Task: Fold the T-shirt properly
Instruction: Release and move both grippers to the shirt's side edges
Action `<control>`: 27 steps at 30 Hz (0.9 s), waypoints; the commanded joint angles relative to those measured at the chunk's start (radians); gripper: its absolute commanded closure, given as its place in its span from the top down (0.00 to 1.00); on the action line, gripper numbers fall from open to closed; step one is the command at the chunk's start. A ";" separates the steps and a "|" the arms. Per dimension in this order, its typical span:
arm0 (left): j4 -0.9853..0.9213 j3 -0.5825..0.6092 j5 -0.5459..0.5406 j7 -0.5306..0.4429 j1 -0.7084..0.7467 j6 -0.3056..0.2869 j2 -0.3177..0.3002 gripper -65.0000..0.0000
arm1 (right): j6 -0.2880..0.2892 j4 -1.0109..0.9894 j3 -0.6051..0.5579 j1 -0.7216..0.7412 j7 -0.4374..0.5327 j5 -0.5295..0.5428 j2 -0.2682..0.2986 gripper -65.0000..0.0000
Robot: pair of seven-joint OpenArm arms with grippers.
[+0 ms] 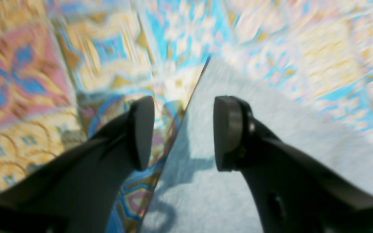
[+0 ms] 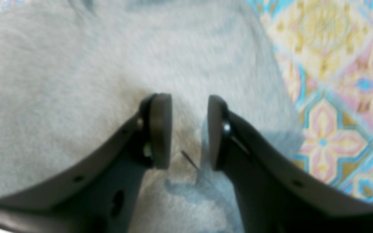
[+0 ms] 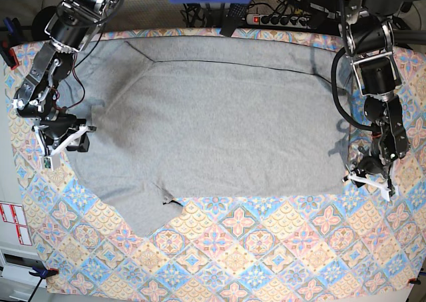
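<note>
My left claw point(image 1: 183, 132) wide, straddling T-shirt point(image 3: 219, 122) edge; right claw point(image 2: 189, 131) narrowly parted over cloth. Shirt's long axis spans between us.

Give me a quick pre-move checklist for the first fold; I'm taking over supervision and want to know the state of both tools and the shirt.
1. Large heather-grey cotton T-shirt spread flat on the patterned tablecloth: mostly ok; one sleeve at the near edge is rumpled.
2. Left tool open: ok, with a wide gap between the pads.
3. Left tool lined up with the shirt's edge: ok; the edge runs between its pads.
4. Right tool open: ok, nothing gripped.
5. Right tool over the fabric: ok, grey cloth lies beneath it near the shirt's edge.
6. Either tool touching the cloth: no; both are held above it.
</note>
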 commanded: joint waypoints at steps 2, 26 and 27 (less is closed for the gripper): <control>-0.044 -0.001 0.011 -0.065 -0.047 -0.001 -0.020 0.47 | 0.003 0.001 0.004 0.021 0.018 0.013 0.014 0.29; -0.258 0.002 0.166 -0.229 -0.105 -0.001 0.115 0.47 | 0.003 -0.004 0.002 0.015 0.020 0.013 -0.006 0.29; -0.258 0.002 0.166 -0.227 -0.105 -0.002 0.117 0.47 | 0.003 -0.004 0.002 0.015 0.020 0.013 -0.006 0.29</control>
